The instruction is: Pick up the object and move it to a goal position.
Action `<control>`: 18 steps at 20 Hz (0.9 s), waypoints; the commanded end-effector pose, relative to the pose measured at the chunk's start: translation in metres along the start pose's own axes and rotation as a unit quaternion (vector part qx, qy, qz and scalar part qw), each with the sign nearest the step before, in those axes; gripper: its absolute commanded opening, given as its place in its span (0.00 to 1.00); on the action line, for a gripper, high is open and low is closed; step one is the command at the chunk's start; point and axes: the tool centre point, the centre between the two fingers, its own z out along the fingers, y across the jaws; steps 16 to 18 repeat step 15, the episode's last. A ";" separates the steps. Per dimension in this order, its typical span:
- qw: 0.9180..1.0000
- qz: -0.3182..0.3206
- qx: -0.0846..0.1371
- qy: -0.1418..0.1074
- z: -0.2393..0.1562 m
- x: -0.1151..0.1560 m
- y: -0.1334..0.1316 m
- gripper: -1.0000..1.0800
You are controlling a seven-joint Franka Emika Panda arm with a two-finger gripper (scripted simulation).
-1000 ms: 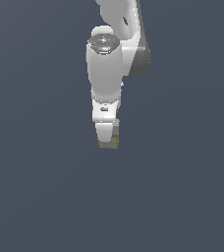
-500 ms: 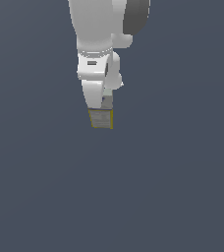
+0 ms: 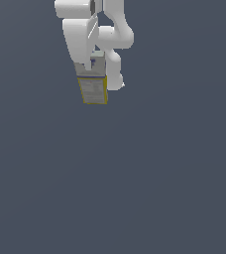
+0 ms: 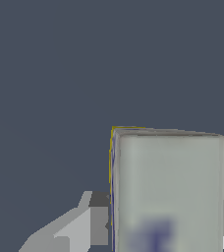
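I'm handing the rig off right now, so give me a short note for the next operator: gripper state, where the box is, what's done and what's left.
Gripper: shut on the box, one finger against its side in the wrist view.
Box: hangs upright below the gripper near the top of the exterior view, with nothing touching it from beneath; yellow edges and a bluish mark show in the wrist view.
Done: the pick-up.
Left: carry the box to the goal. No goal marker shows in either view, so I cannot tell how far is left.
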 end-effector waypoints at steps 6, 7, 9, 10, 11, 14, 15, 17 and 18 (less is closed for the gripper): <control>1.000 0.000 0.001 0.000 -0.051 -0.014 -0.017 0.00; 1.000 0.000 0.001 0.000 -0.055 -0.015 -0.019 0.00; 1.000 0.000 0.001 0.000 -0.063 -0.018 -0.021 0.00; 1.000 0.000 0.001 -0.001 -0.065 -0.018 -0.021 0.00; 1.000 0.000 0.001 -0.001 -0.068 -0.019 -0.022 0.00; 1.000 0.000 0.001 -0.001 -0.071 -0.020 -0.023 0.00; 1.000 0.000 0.001 -0.001 -0.072 -0.020 -0.023 0.00; 1.000 0.000 0.001 -0.001 -0.072 -0.020 -0.023 0.00; 1.000 0.000 0.001 -0.001 -0.072 -0.020 -0.023 0.00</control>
